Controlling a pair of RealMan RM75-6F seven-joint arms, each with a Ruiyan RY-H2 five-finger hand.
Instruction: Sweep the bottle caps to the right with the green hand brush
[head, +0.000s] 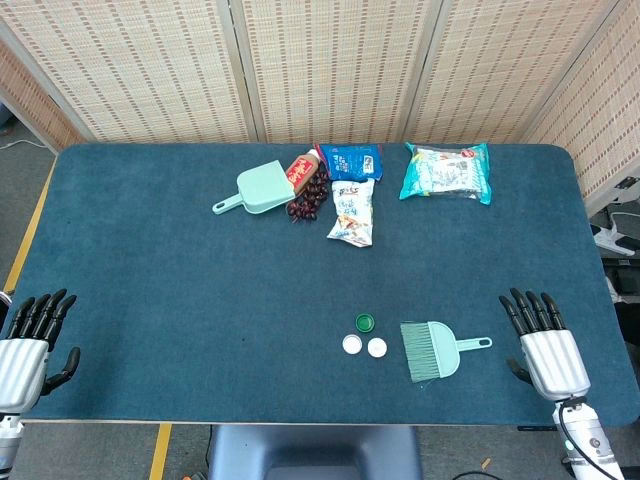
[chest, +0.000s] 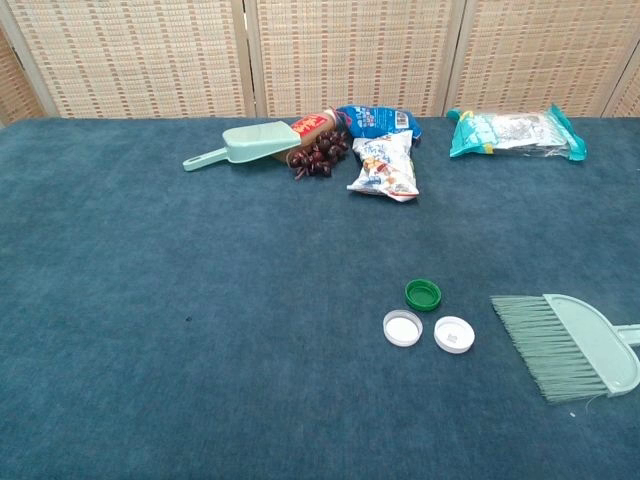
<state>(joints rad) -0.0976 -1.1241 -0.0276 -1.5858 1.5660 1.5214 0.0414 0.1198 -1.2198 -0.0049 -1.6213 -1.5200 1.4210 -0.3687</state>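
Observation:
The green hand brush lies flat on the blue cloth near the front right, bristles pointing left, handle pointing right. Just left of its bristles sit three bottle caps: a green cap and two white caps. My right hand hovers open at the table's front right edge, a little right of the brush handle, holding nothing. My left hand hovers open at the front left edge, far from the caps. Neither hand shows in the chest view.
At the back of the table lie a green dustpan, dark grapes, a bottle with a red label, a blue packet, a white snack bag and a teal bag.

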